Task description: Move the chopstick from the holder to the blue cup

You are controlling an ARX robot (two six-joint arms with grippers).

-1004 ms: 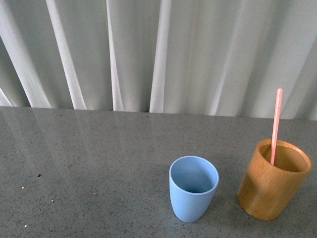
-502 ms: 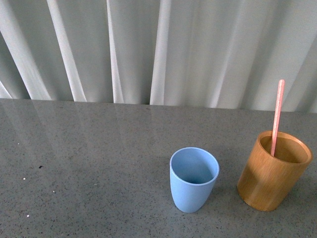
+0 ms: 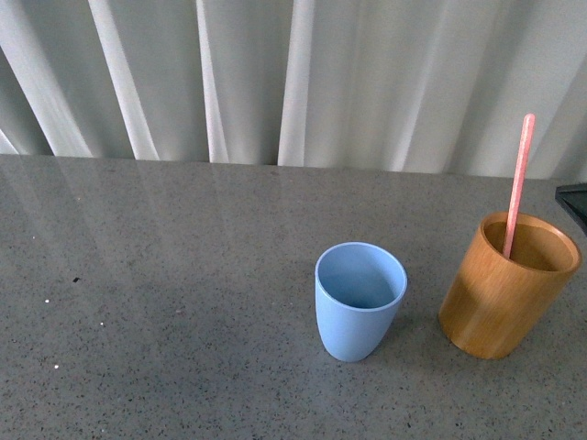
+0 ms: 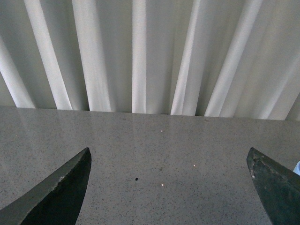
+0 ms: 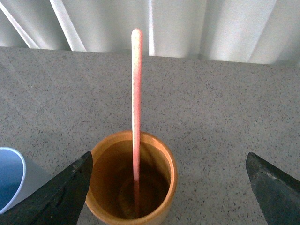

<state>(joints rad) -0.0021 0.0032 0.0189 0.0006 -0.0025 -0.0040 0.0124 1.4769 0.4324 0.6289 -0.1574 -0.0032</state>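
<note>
The pink-red chopstick [image 3: 518, 183] stands upright in the orange-brown wooden holder [image 3: 507, 286] at the table's right. The light blue cup [image 3: 360, 301] stands empty just left of the holder, apart from it. In the right wrist view my right gripper [image 5: 168, 153] is open, with the holder [image 5: 133, 183] and the chopstick [image 5: 136, 93] ahead between its jaws, nearer one finger [image 5: 61, 192]. The blue cup's rim [image 5: 11, 176] shows at that edge. My left gripper [image 4: 169, 150] is open and empty over bare table. A sliver of the blue cup [image 4: 297, 168] shows at the edge of its view.
The grey speckled table [image 3: 165, 302] ends at a white pleated curtain [image 3: 293, 73] behind it. A dark part [image 3: 573, 203], apparently of the right arm, shows at the right edge of the front view, beside the holder's top.
In the front view the cups and the table's back edge have shifted upward in the picture. The dark part has come in at the right edge. Chopstick stays in the holder.
</note>
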